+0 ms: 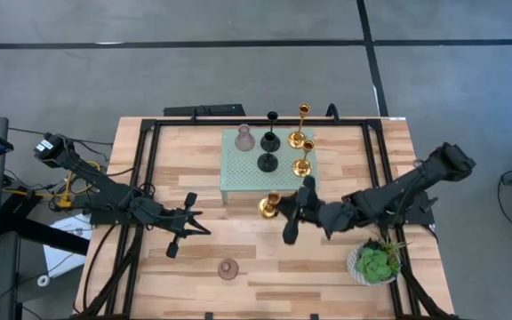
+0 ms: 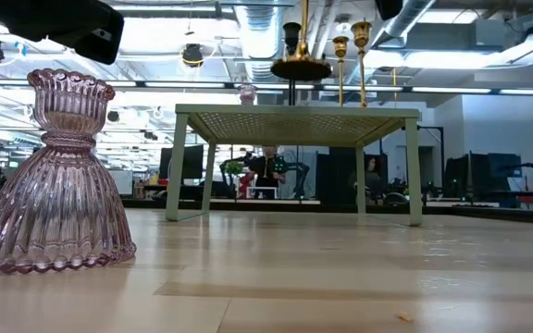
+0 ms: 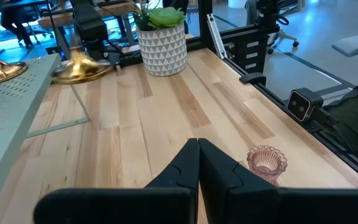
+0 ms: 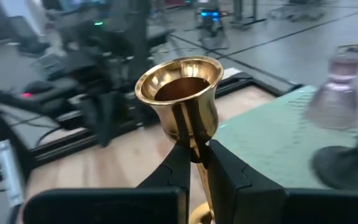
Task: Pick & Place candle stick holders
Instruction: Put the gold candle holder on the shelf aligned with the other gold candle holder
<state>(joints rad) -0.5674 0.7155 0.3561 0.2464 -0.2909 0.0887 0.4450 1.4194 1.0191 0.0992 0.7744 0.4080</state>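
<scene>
Right claw (image 4: 194,152) was closed on the slim stem of a shiny gold holder (image 4: 182,93), just under its flared cup; in the high view held at the front edge of the pale green perforated stand (image 1: 238,173), near the middle of the wooden counter (image 1: 265,258). Polished brass, cup mouth round and open, inside darker and reflective.

On the stand: two more gold holders (image 1: 302,124), tall and thin with round bases, along the right side; two matte black ones (image 1: 268,140) with flat round bases in the middle; a dusty pink one (image 1: 244,138) at the back left, bell-shaped.

Second pink holder (image 2: 54,176) stood alone on the counter near the front edge, well apart from the stand: ribbed translucent glass, wide skirted base, narrow waist, scalloped cup rim.

Left claw (image 3: 197,155) was shut and empty, poised over bare counter to the left of the stand, that lone pink holder lying just beyond its fingertips.

Green leafy plant (image 1: 376,263) in a patterned white pot sat at the front right of the counter.
</scene>
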